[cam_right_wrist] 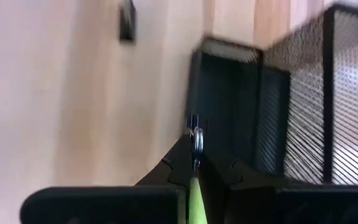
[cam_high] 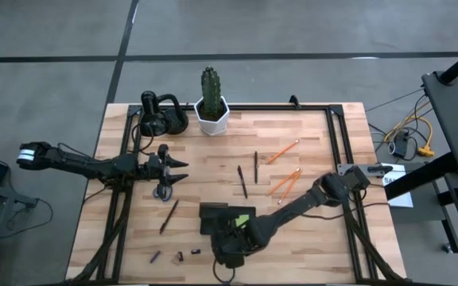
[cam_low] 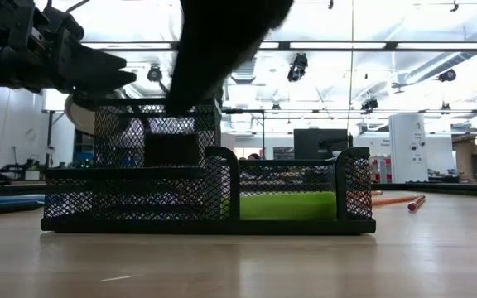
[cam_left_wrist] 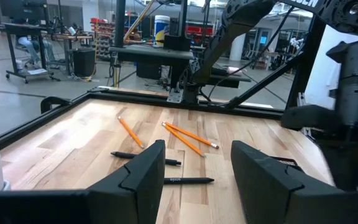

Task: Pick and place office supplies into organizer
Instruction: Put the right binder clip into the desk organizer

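Mesh organizer (cam_low: 209,199) stands at the worktop's near edge. Right gripper (cam_right_wrist: 196,163), fingers clamped on a small clip (cam_right_wrist: 196,140), hovers above: centre over a compartment, then release. Left gripper (cam_left_wrist: 194,171) waits, fingers apart.

**Arms: left waiting open, right reaching low and pinched**

My left gripper (cam_high: 175,168) sits over the table's left half, arm stretched level from the left edge, fingers (cam_left_wrist: 143,171) partly open. My right gripper (cam_high: 230,248) reaches to the near edge, arm bent diagonally, fingers pressed together.
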Robot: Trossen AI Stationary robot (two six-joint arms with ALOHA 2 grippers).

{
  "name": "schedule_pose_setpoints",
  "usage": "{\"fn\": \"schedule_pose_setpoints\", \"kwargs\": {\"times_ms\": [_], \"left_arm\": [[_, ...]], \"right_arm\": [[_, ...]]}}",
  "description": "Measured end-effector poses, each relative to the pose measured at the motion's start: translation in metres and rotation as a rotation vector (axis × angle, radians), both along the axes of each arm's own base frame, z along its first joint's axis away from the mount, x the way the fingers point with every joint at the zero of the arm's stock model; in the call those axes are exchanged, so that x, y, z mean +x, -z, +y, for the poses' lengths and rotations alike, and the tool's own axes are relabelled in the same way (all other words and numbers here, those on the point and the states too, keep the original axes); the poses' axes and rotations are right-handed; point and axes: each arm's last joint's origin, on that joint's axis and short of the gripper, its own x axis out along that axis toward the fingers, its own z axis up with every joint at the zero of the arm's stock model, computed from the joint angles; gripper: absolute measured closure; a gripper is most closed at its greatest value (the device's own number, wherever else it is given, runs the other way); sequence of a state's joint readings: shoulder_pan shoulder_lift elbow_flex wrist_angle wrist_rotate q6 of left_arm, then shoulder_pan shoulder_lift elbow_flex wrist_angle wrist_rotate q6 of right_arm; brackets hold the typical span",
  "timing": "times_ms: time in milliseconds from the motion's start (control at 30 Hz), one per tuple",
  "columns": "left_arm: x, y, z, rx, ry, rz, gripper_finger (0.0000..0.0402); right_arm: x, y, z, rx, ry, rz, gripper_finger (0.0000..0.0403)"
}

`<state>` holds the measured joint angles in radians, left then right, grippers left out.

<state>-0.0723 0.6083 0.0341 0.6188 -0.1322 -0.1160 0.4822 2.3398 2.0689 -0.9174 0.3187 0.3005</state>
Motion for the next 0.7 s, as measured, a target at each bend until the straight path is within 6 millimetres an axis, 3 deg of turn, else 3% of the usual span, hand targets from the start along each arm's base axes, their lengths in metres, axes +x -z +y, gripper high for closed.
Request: {"fn": "schedule_pose_setpoints", "kwargs": {"times_ms": [233,700], "left_arm": [[0.000,0.000,0.000,0.000,0.000,-0.002,0.0232],[0.000,-0.003,0.000,0.043,-0.003,-0.026,0.0232]], "right_arm": [[0.010,0.000,-0.025,-0.013,0.031,0.020,0.0394],[0.019,-0.001,-0.044,0.113,0.020,0.062,0.0394]]}}
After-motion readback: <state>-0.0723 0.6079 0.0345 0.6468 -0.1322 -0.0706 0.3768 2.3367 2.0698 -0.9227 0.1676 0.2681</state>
